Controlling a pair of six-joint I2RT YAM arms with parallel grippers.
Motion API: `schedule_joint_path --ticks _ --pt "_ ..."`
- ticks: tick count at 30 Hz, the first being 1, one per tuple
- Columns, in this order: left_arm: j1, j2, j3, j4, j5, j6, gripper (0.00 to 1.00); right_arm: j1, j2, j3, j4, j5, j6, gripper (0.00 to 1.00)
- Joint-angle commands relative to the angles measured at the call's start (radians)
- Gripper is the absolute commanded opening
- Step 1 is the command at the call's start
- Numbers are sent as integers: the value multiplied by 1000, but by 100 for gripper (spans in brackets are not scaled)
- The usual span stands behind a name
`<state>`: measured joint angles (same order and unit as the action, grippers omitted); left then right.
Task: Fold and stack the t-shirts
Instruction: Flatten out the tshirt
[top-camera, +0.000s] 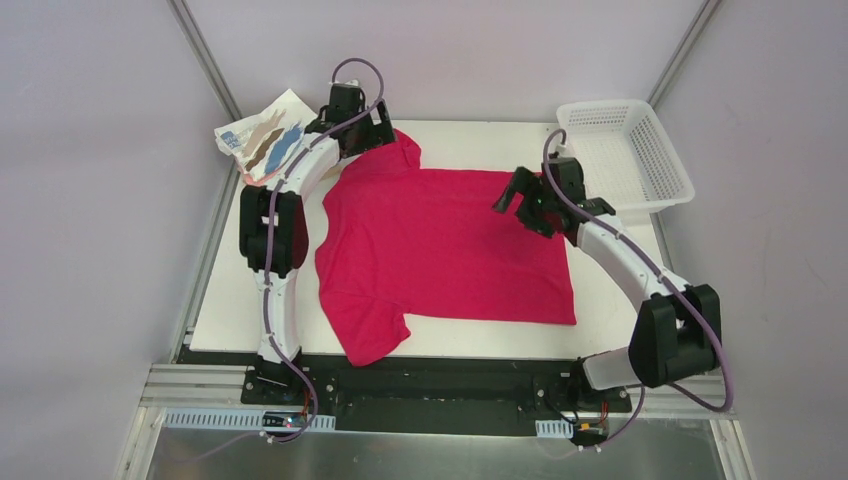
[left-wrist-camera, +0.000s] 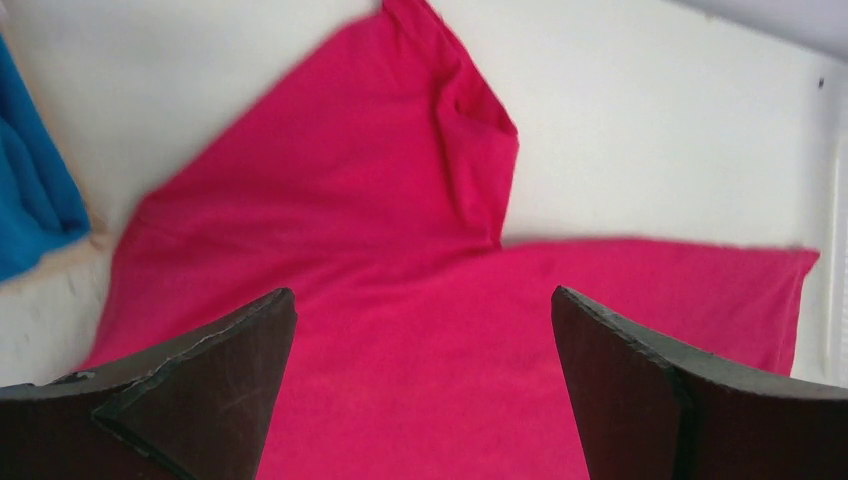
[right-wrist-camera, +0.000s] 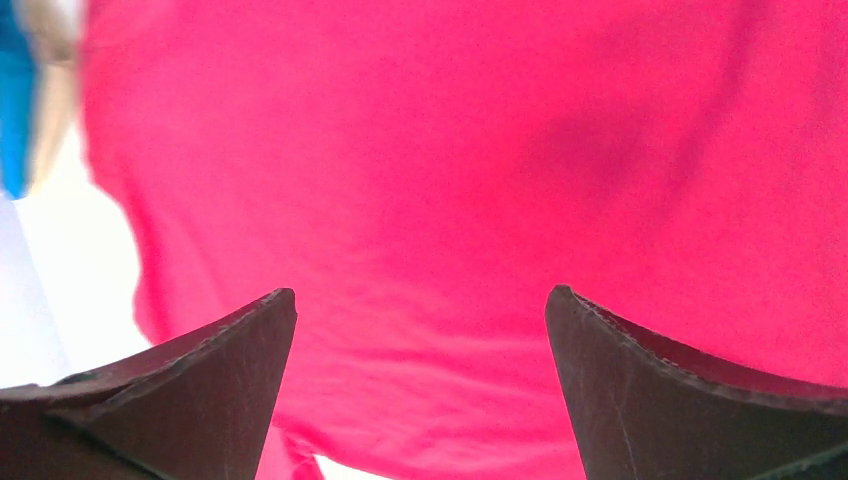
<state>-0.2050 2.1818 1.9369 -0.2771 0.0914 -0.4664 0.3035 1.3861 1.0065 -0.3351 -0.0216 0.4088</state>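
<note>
A crimson-pink t-shirt (top-camera: 440, 250) lies spread flat on the white table (top-camera: 230, 300), its sleeves toward the left. My left gripper (top-camera: 378, 128) is open and empty above the far sleeve; in the left wrist view (left-wrist-camera: 424, 310) its jaws stand wide apart over the pink cloth (left-wrist-camera: 400, 200). My right gripper (top-camera: 512, 196) is open and empty above the shirt's far edge near its right end, and in the right wrist view (right-wrist-camera: 420, 310) only pink cloth (right-wrist-camera: 450, 150) lies below it. A white shirt with tan and blue streaks (top-camera: 262, 140) lies bunched at the far left corner.
A white plastic mesh basket (top-camera: 625, 155) stands at the far right corner of the table. Blue cloth (left-wrist-camera: 30, 190) shows at the left edge of the left wrist view. Metal frame posts rise behind both far corners.
</note>
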Motion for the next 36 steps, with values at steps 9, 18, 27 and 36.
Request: schedule_joint_path --ticks 9,18,27,36 --pt "31 -112 -262 22 -52 -47 99 112 636 714 311 -246 66 100" --pt "67 -92 -333 56 -61 -68 99 188 1176 1395 284 -176 214 100" --pt "73 -85 -396 73 -78 -68 99 241 1422 1595 429 -37 183 100" --pt "85 -94 -439 88 -86 -86 99 236 1449 1582 368 109 140 99"
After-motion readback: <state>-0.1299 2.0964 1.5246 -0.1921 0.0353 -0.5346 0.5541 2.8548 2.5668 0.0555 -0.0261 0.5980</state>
